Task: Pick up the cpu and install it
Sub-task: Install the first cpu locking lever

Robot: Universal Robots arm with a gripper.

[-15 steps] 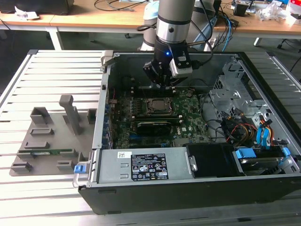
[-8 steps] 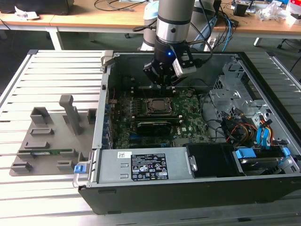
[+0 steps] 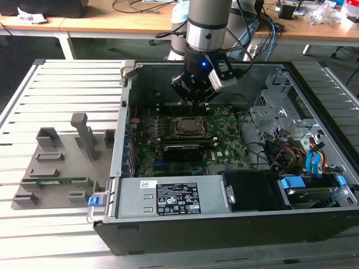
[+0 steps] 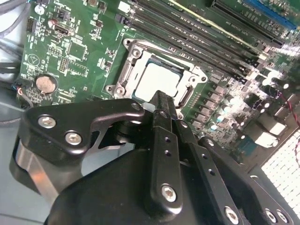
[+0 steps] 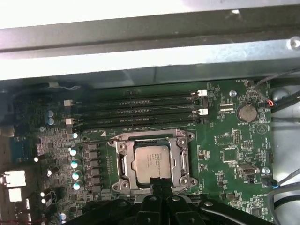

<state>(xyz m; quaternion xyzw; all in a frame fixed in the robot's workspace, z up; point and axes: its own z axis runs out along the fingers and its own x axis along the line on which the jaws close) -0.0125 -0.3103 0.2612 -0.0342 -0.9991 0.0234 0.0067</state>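
Inside the computer case (image 3: 314, 224), the cpu (image 5: 151, 161) lay flat in its socket frame (image 5: 121, 165) on the motherboard (image 3: 224, 147). Just above hung the gripper (image 4: 159, 99), fingers pressed together, holding nothing. Placing looked done; clamping seemed left.

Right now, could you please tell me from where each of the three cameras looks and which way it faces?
Exterior view: off the arm, raised, looking down into the open black computer case; the silver arm and black gripper hang above the green motherboard.
First wrist view: on the arm, looking down past the fingertips at the silvery square cpu in its socket frame.
Second wrist view: on the arm, looking along the gripper body at the same cpu.
Both wrist views share the cpu, socket and round coin battery.
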